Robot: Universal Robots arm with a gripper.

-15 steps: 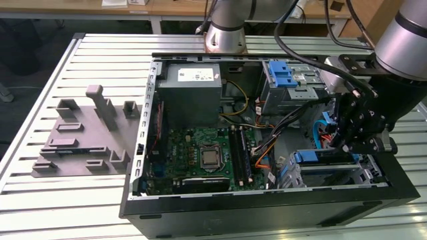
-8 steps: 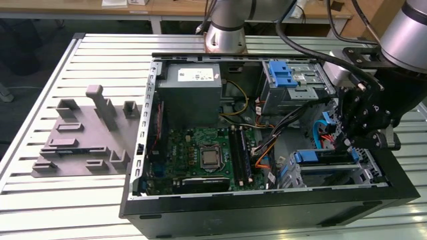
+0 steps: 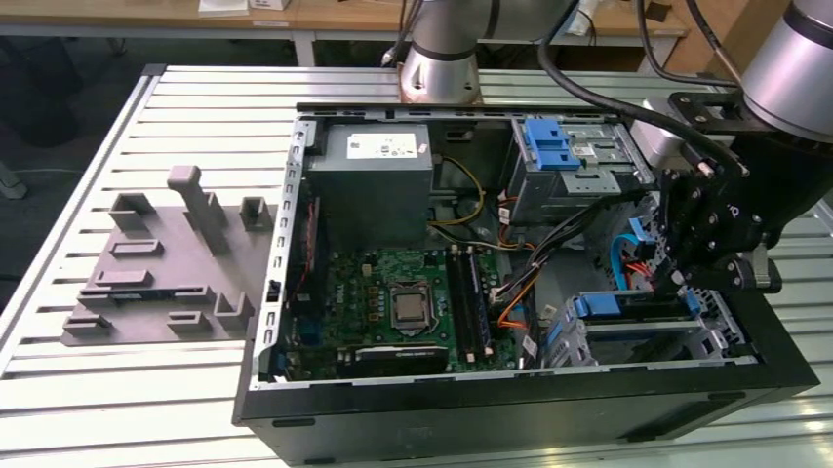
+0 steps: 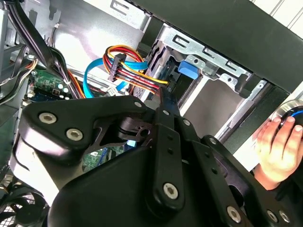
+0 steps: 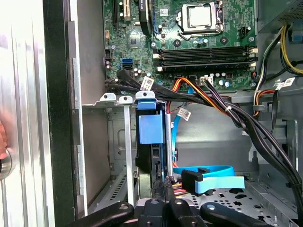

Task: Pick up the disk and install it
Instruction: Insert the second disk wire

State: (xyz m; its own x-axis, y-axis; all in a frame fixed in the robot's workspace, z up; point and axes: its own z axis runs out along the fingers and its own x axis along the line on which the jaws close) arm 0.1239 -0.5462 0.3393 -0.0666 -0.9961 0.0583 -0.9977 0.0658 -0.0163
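Gripper (image 5: pixel 164 183) low in the case, jaws pressed together, tips at the disk (image 5: pixel 150 130). Disk on edge in the cage (image 5: pixel 124 142), blue rails in the slots. Install step, seemingly late; straight, even push likely needed for seating. Motherboard (image 5: pixel 189 42) beyond.

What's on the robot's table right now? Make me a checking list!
Surface: slatted metal table, holding an open computer case.
Job's things: disk, blue-railed, sitting edge-on in the drive cage.
Clutter: grey fixture block beside the case.
Grippers: gripper inside the case, at the disk's end.
Cables: blue flat cable and black cable bundle near the cage.
Surroundings: a person's hand outside the case.
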